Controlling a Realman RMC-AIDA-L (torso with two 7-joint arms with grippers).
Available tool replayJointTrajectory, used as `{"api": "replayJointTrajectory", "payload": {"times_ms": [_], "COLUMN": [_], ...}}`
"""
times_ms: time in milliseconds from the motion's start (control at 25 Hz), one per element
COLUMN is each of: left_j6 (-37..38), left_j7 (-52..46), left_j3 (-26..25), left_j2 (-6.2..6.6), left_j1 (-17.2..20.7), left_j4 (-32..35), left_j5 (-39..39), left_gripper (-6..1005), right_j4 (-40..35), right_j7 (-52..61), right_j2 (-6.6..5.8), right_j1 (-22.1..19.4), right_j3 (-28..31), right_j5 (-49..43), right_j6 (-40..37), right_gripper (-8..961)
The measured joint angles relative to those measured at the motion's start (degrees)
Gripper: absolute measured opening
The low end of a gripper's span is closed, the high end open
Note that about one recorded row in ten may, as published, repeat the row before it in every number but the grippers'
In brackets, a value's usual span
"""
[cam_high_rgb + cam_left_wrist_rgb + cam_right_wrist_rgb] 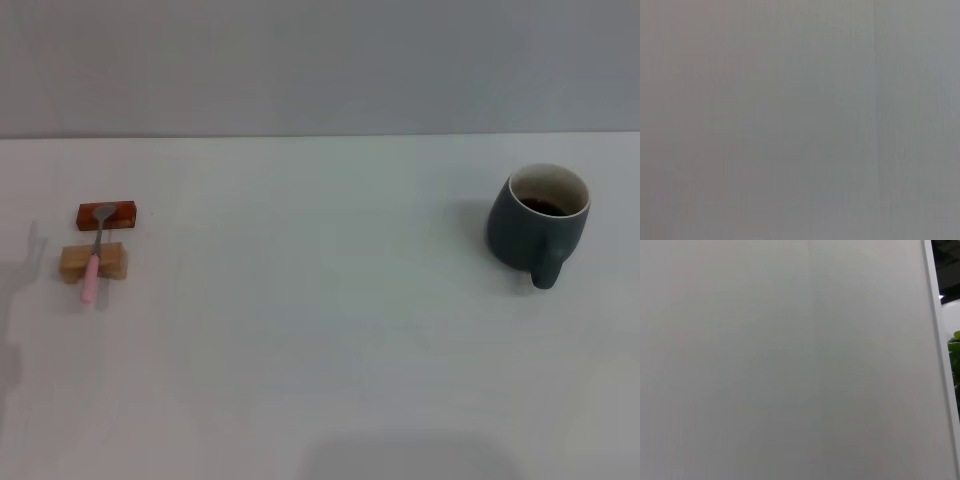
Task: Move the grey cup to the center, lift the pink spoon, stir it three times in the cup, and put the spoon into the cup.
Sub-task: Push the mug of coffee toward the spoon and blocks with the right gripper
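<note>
Spoon left, cup right, no claws showing yet

The spoon (95, 253), near the table's left edge, bridges a red block (107, 215) and a tan block (92, 263); probably light and slippery, best pinched on the pink handle. The cup (535, 229), toward the right edge, looks heavy and breakable, so grab its body or handle. Neither claw shows, so their state and exact distance can't be told.

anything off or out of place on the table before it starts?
Nothing spilled, tipped or damaged. The grey cup stands upright at the right, handle toward the robot. The pink spoon lies propped across a red-brown block and a tan wooden block at the left, likely staged for pickup. Neither end effector is in view.
</note>
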Motion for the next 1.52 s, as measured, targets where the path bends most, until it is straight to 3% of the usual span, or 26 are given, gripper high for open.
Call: {"api": "replayJointTrajectory", "payload": {"times_ms": [480, 920, 1000, 1120, 1240, 1520], "left_j6": [0.0, -0.24, -0.25, -0.39, -0.54, -0.55], "left_j7": [0.0, 0.0, 0.0, 0.0, 0.0, 0.0], "left_j3": [0.0, 0.65, 0.73, 1.04, 1.45, 1.5], "left_j2": [0.09, -0.01, -0.01, 0.0, 0.0, 0.0], "left_j1": [0.17, -0.35, -0.4, -0.75, -0.99, -1.18], "left_j4": [-0.01, -0.12, -0.17, -0.29, -0.31, -0.2], "left_j5": [0.0, 0.0, 0.0, 0.0, 0.0, 0.0], "left_gripper": [834, 834, 834, 834, 834, 834], "right_j4": [-0.16, -2.27, -2.27, -2.64, -2.73, -2.49], "right_j7": [-0.04, -2.47, -2.39, -2.46, -2.57, -2.11], "right_j2": [0.03, -0.99, -1.24, -2.39, -2.62, -3.8], "right_j1": [0.18, 3.83, 4.21, 6.17, 6.83, 9.09], "right_j3": [0.43, 0.82, 0.75, 0.32, -0.04, -1.75], "right_j5": [0.33, 2.22, 2.13, 1.53, 1.32, 1.15], "right_j6": [0.82, 9.76, 10.55, 14.78, 15.58, 19.66], "right_gripper": [819, 795, 598, 479, 360, 196]}}
